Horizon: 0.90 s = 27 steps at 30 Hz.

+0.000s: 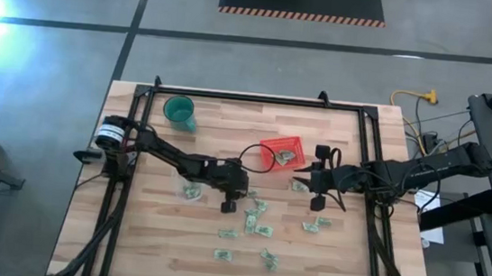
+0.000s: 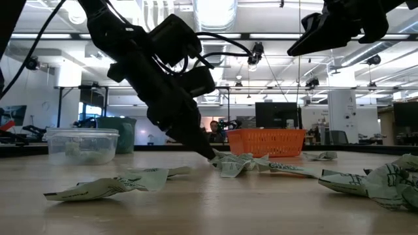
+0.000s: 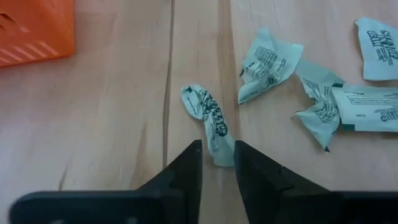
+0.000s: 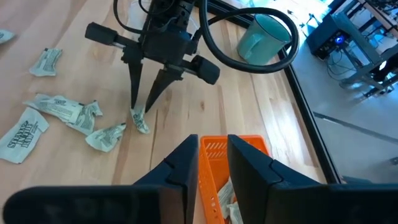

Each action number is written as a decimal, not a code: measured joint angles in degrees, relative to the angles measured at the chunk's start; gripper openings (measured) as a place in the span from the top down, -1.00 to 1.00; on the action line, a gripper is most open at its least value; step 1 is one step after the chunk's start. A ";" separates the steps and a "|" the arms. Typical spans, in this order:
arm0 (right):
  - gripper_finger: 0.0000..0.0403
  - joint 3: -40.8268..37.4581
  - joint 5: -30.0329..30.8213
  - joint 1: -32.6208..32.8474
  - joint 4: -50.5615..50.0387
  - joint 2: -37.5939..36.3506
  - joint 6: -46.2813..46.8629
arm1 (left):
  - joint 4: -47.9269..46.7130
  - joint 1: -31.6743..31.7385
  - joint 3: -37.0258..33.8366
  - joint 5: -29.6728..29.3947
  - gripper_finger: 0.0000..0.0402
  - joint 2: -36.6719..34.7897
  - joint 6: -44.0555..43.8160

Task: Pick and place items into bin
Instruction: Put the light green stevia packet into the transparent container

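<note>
Wooden planks make up the table (image 1: 147, 228), and a small red basket (image 1: 283, 151) sits near its middle. That basket is the landmark. It already has a few crumpled packets inside.

More pale green and white packets (image 1: 260, 230) lie scattered on the wood on the near side of the basket, some close to it and some well apart.

Reaching in low from the left side, the left arm is stretched out toward the basket with its wrist tipped steeply down. The left gripper (image 3: 217, 155) touches the table just beside the basket. Its two dark fingers (image 3: 186, 167) are closing around one twisted packet (image 3: 208, 118), with the packet's end sitting between the tips. That packet lies on the wood.

From the other side, the right arm reaches in level, held up high. The right gripper (image 4: 213, 152) hangs right above the basket's edge. Its fingers (image 4: 185, 160) are a little apart and nothing is between them.

A teal cup (image 1: 179, 111) stands well apart from the basket, toward the far left corner.
</note>
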 joint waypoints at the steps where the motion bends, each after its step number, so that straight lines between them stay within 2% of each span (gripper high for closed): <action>1: 0.63 0.00 0.00 0.00 0.00 0.00 0.00 | 0.00 0.00 0.01 0.05 0.71 0.00 0.05; 7: 0.63 0.00 0.00 0.00 -0.05 0.02 0.02 | 0.00 0.00 0.00 0.38 0.98 0.00 1.57; 18: 0.66 0.00 0.02 -0.02 -1.46 0.07 1.03 | -0.55 0.00 0.00 0.05 0.97 -1.10 4.61; 24: 0.64 -0.25 0.02 -0.02 -1.50 0.07 1.07 | -4.13 -0.04 -0.09 -6.90 0.97 -4.12 4.67; 27: 0.62 -0.45 0.04 -0.02 -1.40 0.07 1.09 | -4.90 -0.04 -0.32 -7.84 0.97 -5.31 4.65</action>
